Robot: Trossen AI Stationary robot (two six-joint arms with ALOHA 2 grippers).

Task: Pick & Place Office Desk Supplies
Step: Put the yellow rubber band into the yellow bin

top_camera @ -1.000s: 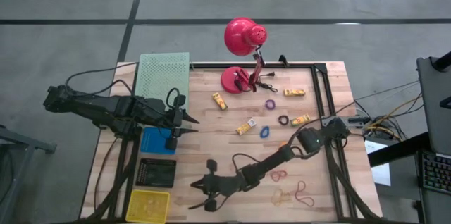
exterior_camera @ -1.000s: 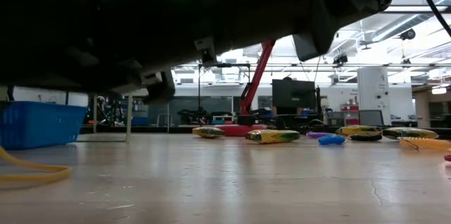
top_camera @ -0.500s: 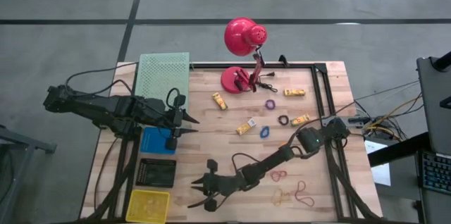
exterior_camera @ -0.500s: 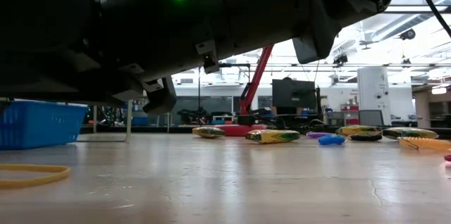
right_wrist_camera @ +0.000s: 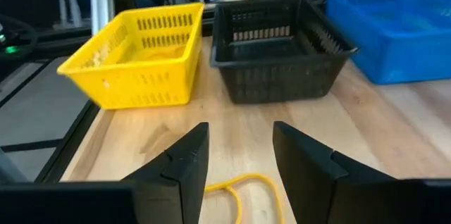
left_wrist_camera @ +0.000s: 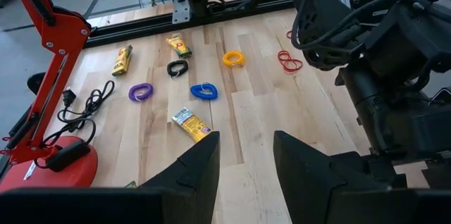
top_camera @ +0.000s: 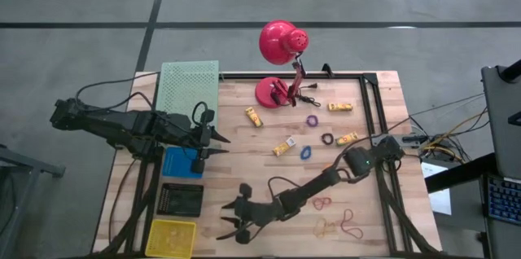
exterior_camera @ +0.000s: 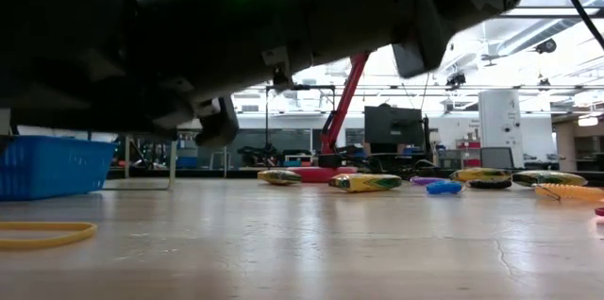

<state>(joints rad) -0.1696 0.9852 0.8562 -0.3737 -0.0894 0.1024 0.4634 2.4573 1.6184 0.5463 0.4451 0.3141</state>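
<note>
Yellow thin rubber band (right_wrist_camera: 236, 190) lies on the wooden desk (top_camera: 244, 153) beneath the open right gripper (top_camera: 234, 221); left gripper (top_camera: 213, 145) open

Grey concrete floor (top_camera: 81, 6) surrounds the wooden table (top_camera: 383, 210).

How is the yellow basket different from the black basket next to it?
The yellow basket is bright yellow, while the black basket is black. From above, the yellow basket sits at the table's near corner and the black basket lies between it and the blue bin. Both are slotted, rectangular, open-topped baskets.
</note>
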